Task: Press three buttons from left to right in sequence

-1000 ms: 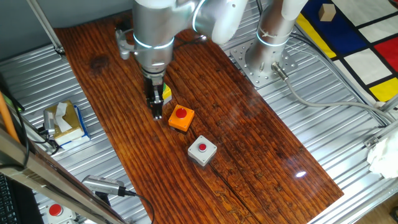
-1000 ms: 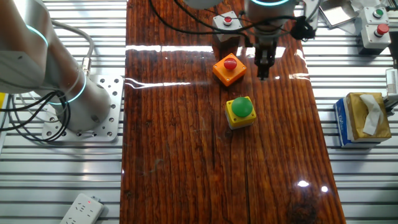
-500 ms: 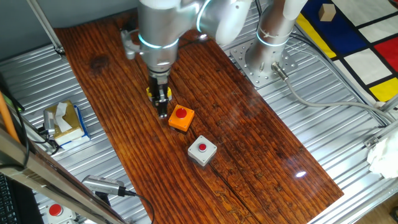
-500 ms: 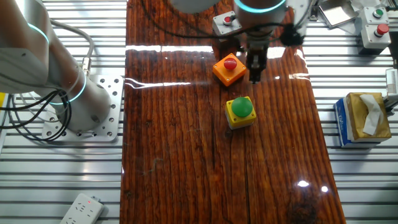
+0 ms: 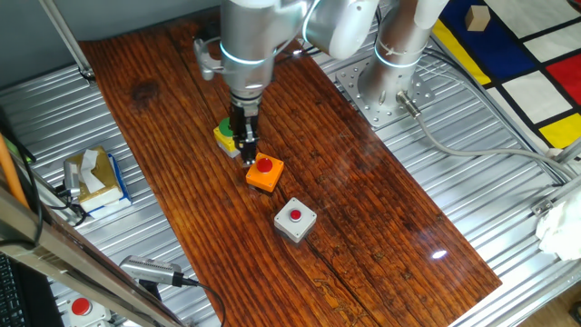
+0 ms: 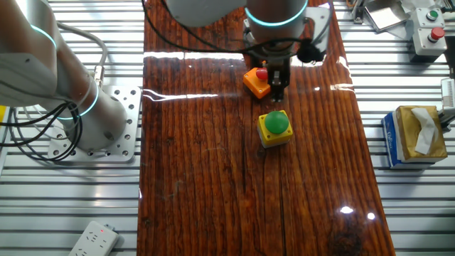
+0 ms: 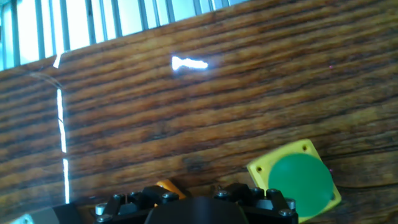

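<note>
The three buttons lie in a diagonal row on the wooden board (image 5: pixel 363 209). The yellow box with the green cap (image 5: pixel 224 136) is at the far left, the orange box with the red cap (image 5: pixel 264 172) in the middle, the grey box with the red cap (image 5: pixel 295 220) nearest. My gripper (image 5: pixel 248 153) points down between the yellow and orange boxes, at the orange box's edge. In the other fixed view the gripper (image 6: pixel 276 91) covers part of the orange box (image 6: pixel 253 81), just beyond the yellow box (image 6: pixel 274 128); the arm hides the grey box. The hand view shows the yellow box (image 7: pixel 297 182) and an orange corner (image 7: pixel 168 186); the fingertips are hidden.
A tissue box (image 5: pixel 95 177) stands left of the board on the metal table. My own arm's base (image 5: pixel 390 82) is bolted at the right. One spare pale button box (image 6: pixel 432 30) and a power strip (image 6: pixel 92 238) lie off the board.
My gripper has moved from the outer side of the yellow box across to the gap between the yellow and orange boxes. The buttons have not moved.
</note>
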